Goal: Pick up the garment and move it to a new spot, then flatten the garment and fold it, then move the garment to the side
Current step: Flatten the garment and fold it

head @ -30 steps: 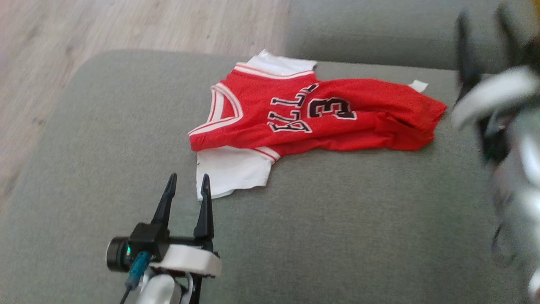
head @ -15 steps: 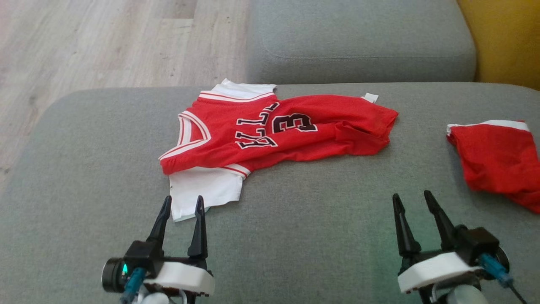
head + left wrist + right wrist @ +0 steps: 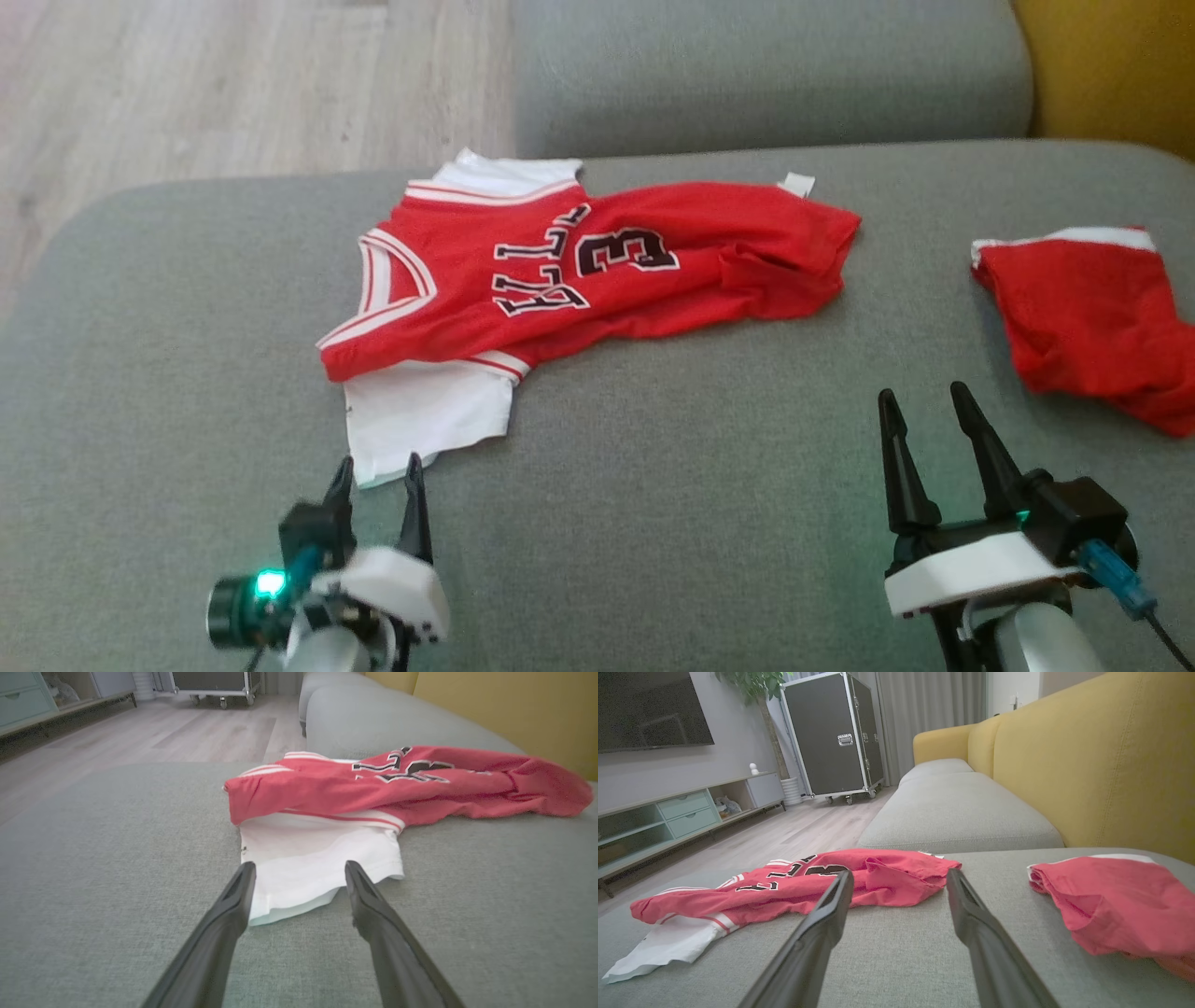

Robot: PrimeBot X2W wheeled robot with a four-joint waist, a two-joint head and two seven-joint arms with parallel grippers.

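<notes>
**Limp jersey on the sofa, white sleeve nearest to hand**

Nearest, the left gripper (image 3: 378, 462) is held low over the sofa (image 3: 700, 485), its fingers spread and empty. Their tips bracket the near edge of the white sleeve (image 3: 317, 868); whether cloth is touched cannot be told. The right gripper (image 3: 921, 392) is likewise spread and empty over bare cushion, well apart from the jersey (image 3: 597, 271).

The jersey is laid across the middle of the seat, neck toward the left and hem toward the right. Its lettering faces up and the hem end is rumpled into folds.

It is judged to be light, thin and wholly limp. No shape will be kept once it is lifted, and it will sag and bunch from a single hold. The smooth knit may slip between narrow fingers, so a doubled layer is better pinched than a single one.

The sleeve or the trimmed shoulder seam is suited to the left gripper. The rumpled hem corner (image 3: 822, 233) is suited to the right, so that the cloth is carried stretched between two holds. Breakage is not a concern, though some drag on the woven cushion is likely.

Farther right, a second red garment (image 3: 1092, 317) is lying apart and is best left alone.
</notes>
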